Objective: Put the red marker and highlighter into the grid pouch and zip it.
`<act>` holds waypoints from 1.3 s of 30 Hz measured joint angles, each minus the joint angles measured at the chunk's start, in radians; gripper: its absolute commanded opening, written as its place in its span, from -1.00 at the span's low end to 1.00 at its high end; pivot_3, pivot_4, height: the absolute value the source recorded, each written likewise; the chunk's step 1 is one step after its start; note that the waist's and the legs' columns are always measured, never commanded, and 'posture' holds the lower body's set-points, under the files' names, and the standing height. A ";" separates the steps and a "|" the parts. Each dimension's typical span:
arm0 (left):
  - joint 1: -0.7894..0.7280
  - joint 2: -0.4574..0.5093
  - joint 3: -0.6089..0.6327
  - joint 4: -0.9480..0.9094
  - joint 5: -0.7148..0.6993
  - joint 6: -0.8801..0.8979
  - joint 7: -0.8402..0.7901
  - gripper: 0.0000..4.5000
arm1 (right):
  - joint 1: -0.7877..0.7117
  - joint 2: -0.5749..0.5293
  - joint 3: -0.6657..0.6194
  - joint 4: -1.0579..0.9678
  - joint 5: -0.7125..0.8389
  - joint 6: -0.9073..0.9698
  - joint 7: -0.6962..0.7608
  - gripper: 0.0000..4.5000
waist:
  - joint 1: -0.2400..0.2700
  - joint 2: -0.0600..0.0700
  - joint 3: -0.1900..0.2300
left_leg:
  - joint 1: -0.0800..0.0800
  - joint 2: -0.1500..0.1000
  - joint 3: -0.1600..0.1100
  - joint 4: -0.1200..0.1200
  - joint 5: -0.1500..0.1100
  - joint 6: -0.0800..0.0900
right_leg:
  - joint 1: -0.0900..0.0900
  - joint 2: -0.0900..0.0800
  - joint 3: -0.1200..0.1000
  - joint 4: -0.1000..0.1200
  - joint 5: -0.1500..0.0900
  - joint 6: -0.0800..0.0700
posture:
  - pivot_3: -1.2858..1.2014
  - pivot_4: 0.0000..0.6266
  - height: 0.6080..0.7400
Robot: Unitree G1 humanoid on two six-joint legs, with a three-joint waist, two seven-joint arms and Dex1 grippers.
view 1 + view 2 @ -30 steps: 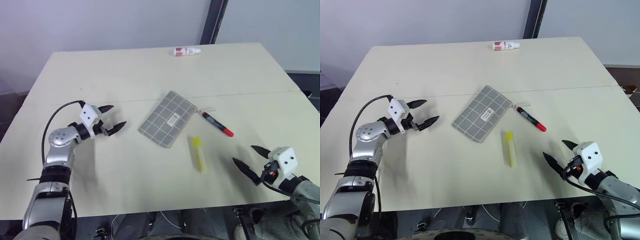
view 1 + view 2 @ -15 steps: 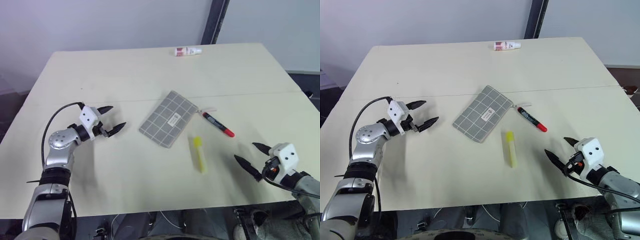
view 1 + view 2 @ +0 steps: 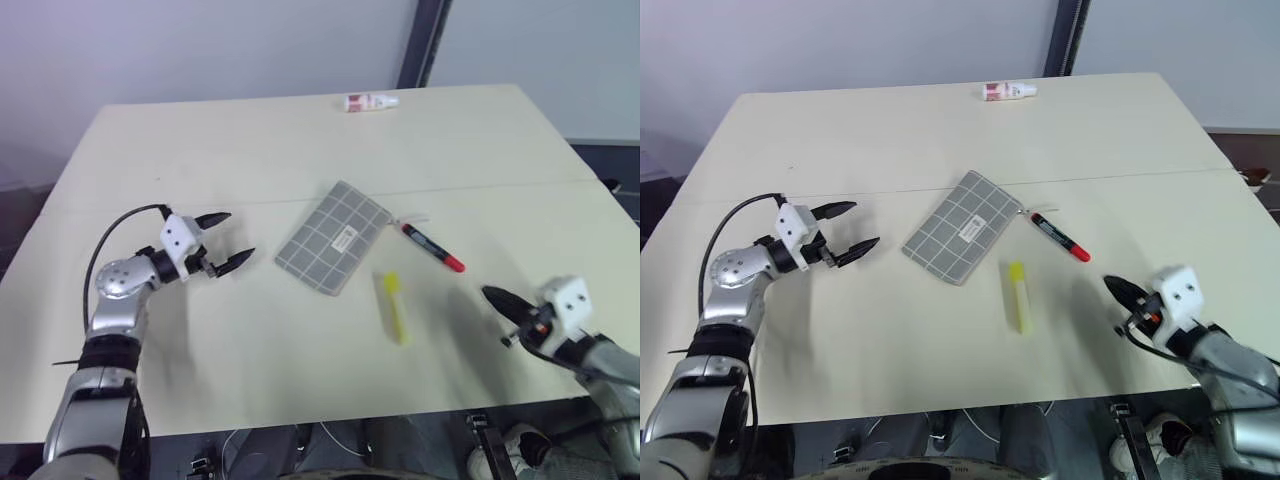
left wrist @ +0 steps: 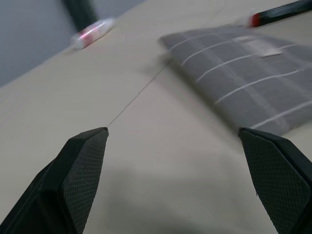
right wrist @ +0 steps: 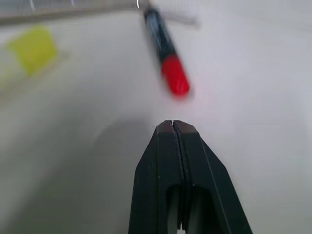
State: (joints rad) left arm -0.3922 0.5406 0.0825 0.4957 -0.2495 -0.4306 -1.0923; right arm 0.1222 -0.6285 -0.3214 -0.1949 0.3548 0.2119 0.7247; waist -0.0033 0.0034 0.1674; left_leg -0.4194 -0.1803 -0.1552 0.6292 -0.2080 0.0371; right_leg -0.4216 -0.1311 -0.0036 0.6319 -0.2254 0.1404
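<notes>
The grid pouch (image 3: 333,238) lies flat in the middle of the table, grey with white lines and a small white label. Just right of it rests the red marker (image 3: 433,248), black barrel with a red cap (image 5: 174,80). The yellow highlighter (image 3: 395,307) lies in front of the pouch. My left gripper (image 3: 234,241) hovers open to the left of the pouch, its fingertips (image 4: 87,146) wide apart and empty. My right gripper (image 3: 492,296) is shut with nothing in it, low over the table, short of the marker's red cap.
A small white bottle with a red label (image 3: 369,101) lies near the table's far edge. A seam line (image 4: 139,95) crosses the cream tabletop (image 3: 250,150) behind the pouch. A dark post (image 3: 422,42) stands behind the table.
My right gripper has shut its fingers and moved forward and up toward the marker. My left gripper stays open and has moved slightly toward the pouch.
</notes>
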 measured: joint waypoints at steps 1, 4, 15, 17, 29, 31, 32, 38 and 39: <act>0.027 -0.004 -0.012 -0.038 -0.002 -0.011 -0.012 1.00 | -0.049 0.001 0.026 0.003 -0.008 0.003 -0.009 -0.99 | -0.001 0.000 0.000 | 0.000 0.000 0.000 0.000 0.000 0.000 | 0.000 0.000 0.000 0.000 0.000 0.000 | 0.03 -0.52 1.00; 0.119 -0.006 -0.050 -0.170 -0.007 -0.030 -0.038 1.00 | -0.282 0.043 0.127 0.045 -0.056 0.011 -0.056 -0.99 | -0.009 0.000 0.000 | 0.000 0.001 0.000 0.000 0.000 -0.001 | -0.001 0.001 0.000 0.000 0.000 -0.003 | 0.03 -0.52 1.00; 0.143 -0.034 -0.189 -0.181 0.233 -0.271 0.068 1.00 | -0.710 0.273 0.426 0.511 -0.276 -0.079 -0.141 -0.99 | 0.014 0.001 0.000 | 0.002 0.002 0.000 -0.002 0.001 -0.001 | -0.005 0.007 0.001 -0.001 0.005 -0.007 | 0.03 -0.52 1.00; 0.127 -0.060 -0.211 -0.173 0.279 -0.285 0.123 1.00 | -0.767 0.308 0.452 0.608 -0.315 -0.116 -0.156 -0.99 | 0.015 0.001 0.000 | 0.002 0.002 0.000 -0.002 0.002 -0.002 | -0.005 0.008 0.002 0.000 0.005 -0.007 | 0.03 -0.52 1.00; 0.012 -0.102 -0.315 -0.090 0.523 -0.344 0.396 1.00 | -0.845 0.337 0.552 0.828 -0.471 -0.192 -0.190 -0.99 | 0.016 0.003 -0.001 | 0.011 0.003 -0.003 -0.002 0.004 -0.006 | -0.001 0.012 0.004 0.003 0.006 -0.008 | 0.03 -0.52 1.00; -0.012 -0.110 -0.335 -0.072 0.562 -0.346 0.444 1.00 | -0.843 0.335 0.550 0.827 -0.470 -0.190 -0.188 -0.99 | 0.016 0.005 -0.002 | 0.011 0.003 -0.003 -0.002 0.004 -0.007 | -0.001 0.013 0.004 0.004 0.006 -0.008 | 0.03 -0.52 1.00; -0.025 -0.117 -0.344 -0.061 0.581 -0.346 0.468 1.00 | -0.842 0.335 0.549 0.826 -0.469 -0.188 -0.187 -0.99 | 0.016 0.005 -0.002 | 0.011 0.003 -0.003 -0.002 0.004 -0.007 | -0.001 0.013 0.004 0.004 0.006 -0.008 | 0.03 -0.52 1.00; -0.098 -0.131 -0.409 0.008 0.675 -0.336 0.564 0.19 | -0.833 0.333 0.548 0.805 -0.469 -0.172 -0.186 -1.00 | 0.014 0.005 -0.002 | 0.011 0.003 -0.004 -0.002 0.004 -0.007 | -0.001 0.013 0.005 0.005 0.006 -0.008 | 0.03 -0.52 1.00; -0.100 -0.131 -0.419 0.017 0.678 -0.336 0.570 -0.03 | -0.831 0.331 0.548 0.800 -0.469 -0.170 -0.186 -1.00 | 0.013 0.005 -0.002 | 0.011 0.003 -0.004 -0.002 0.004 -0.007 | -0.002 0.013 0.005 0.005 0.006 -0.008 | 0.03 -0.52 1.00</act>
State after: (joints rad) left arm -0.4923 0.4097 -0.3360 0.5132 0.4283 -0.7662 -0.5221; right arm -0.7085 -0.2971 0.2262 0.6054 -0.1143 0.0420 0.5385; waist 0.0100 0.0084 0.1650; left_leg -0.4083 -0.1776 -0.1590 0.6269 -0.2035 0.0298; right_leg -0.4232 -0.1184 0.0010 0.6371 -0.2193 0.1323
